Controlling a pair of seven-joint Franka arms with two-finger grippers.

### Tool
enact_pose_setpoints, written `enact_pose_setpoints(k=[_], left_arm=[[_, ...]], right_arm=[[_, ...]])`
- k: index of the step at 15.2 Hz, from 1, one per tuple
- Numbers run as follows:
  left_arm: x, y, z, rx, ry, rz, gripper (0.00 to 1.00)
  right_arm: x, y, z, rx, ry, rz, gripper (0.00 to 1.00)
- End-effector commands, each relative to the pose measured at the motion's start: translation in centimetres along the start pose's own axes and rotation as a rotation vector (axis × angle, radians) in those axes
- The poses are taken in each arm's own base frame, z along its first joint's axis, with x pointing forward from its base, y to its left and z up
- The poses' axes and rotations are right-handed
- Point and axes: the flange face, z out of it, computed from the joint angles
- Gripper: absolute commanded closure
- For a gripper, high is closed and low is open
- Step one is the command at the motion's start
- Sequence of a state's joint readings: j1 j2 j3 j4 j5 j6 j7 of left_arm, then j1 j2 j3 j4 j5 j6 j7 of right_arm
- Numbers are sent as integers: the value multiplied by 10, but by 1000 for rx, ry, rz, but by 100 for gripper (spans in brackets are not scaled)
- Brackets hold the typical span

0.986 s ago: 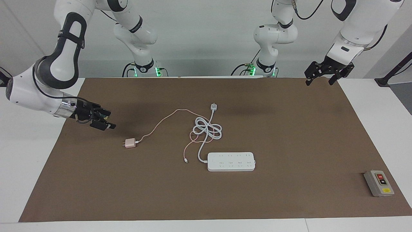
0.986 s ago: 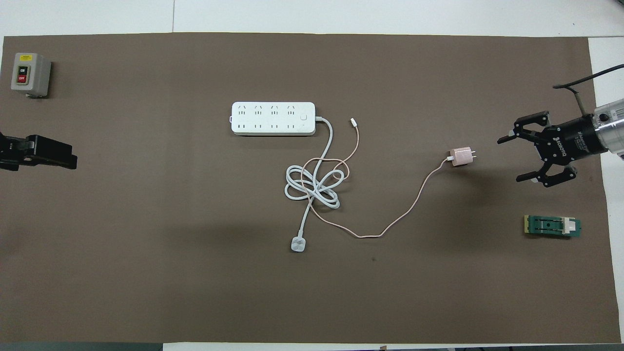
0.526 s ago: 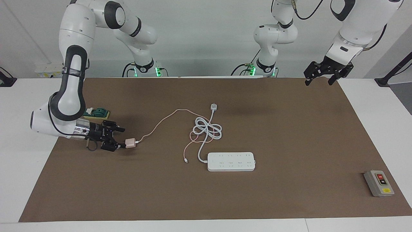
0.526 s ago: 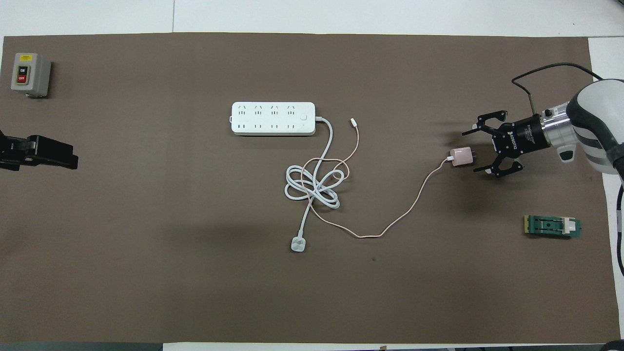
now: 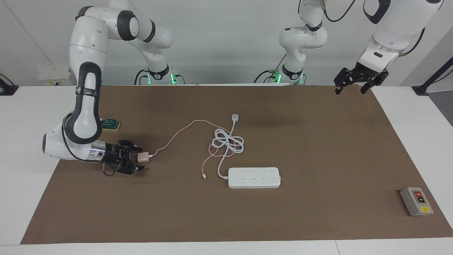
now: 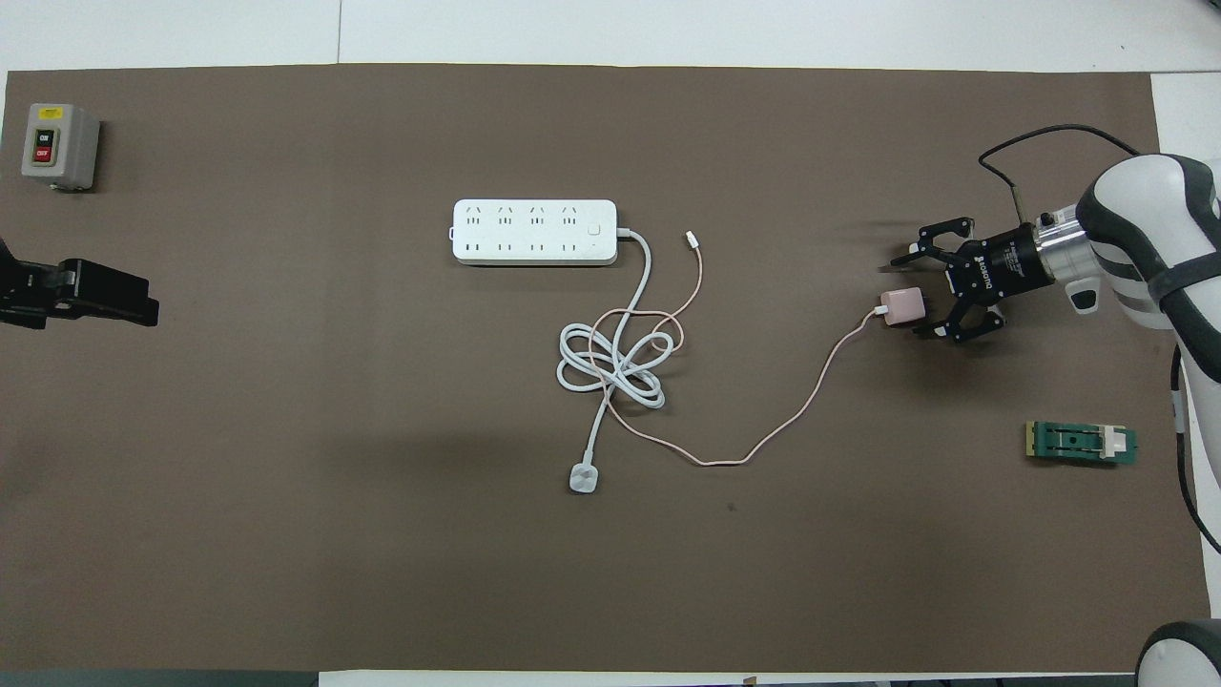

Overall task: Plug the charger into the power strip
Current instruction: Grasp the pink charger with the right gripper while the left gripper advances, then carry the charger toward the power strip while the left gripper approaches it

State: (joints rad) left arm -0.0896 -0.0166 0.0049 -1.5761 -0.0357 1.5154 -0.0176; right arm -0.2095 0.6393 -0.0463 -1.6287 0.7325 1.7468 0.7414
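Note:
The pale-pink charger [image 5: 143, 157] lies on the brown mat toward the right arm's end, and it also shows in the overhead view [image 6: 901, 306]. Its thin pink cable [image 6: 763, 444] runs to the middle of the mat. My right gripper [image 5: 140, 158] is low at the mat and open, one finger on each side of the charger's prong end [image 6: 907, 296]. I cannot tell whether the fingers touch it. The white power strip [image 5: 254, 177] lies flat mid-table, sockets up [image 6: 534, 231]. My left gripper [image 5: 350, 91] waits open and empty above the mat's edge at the left arm's end [image 6: 143, 307].
The strip's thick white cord is coiled [image 6: 615, 367] with the pink cable tangled through it and ends in a white plug [image 6: 583, 478]. A grey button box [image 6: 59, 146] sits at the left arm's end. A green block [image 6: 1081, 443] lies near the right arm.
My right gripper has come down and moved in on the charger; its open fingers now straddle the prong end. The charger, the strip and the left arm have not moved.

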Motion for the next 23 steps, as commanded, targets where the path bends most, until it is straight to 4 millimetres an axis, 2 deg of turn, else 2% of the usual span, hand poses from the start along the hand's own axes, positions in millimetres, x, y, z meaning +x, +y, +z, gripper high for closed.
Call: enact_pose_setpoints(k=[1,2,4,7,10,13,17,20,23], left_arm=[[13,21,4,-9,-19,18,0],[12,24,2,-15,-16,25,0],[12,28,0,-81,-12,34,0],[13,38,-1,-195,-16,31,0],[16,42,1,-346,-36,14,0],[16,49,0,-538,-65,0,0],[40,62,20,-841,-119,-30,0],[62,69,47,-1025,-74,-4,0],[83,74,86,-1194,18,66,0]], right_arm=[[3,-5,-3,26,-15,6,36],[3,-5,-2,26,-13,4,55],[5,-4,1,28,-7,-32,100],[5,-5,1,32,11,-40,100],[-10,-11,-5,32,19,-45,100],[-51,-24,-13,28,32,-20,100],[-102,-44,-26,37,28,39,100],[-156,-67,-30,26,21,72,100],[-200,-89,-18,32,8,105,100]])
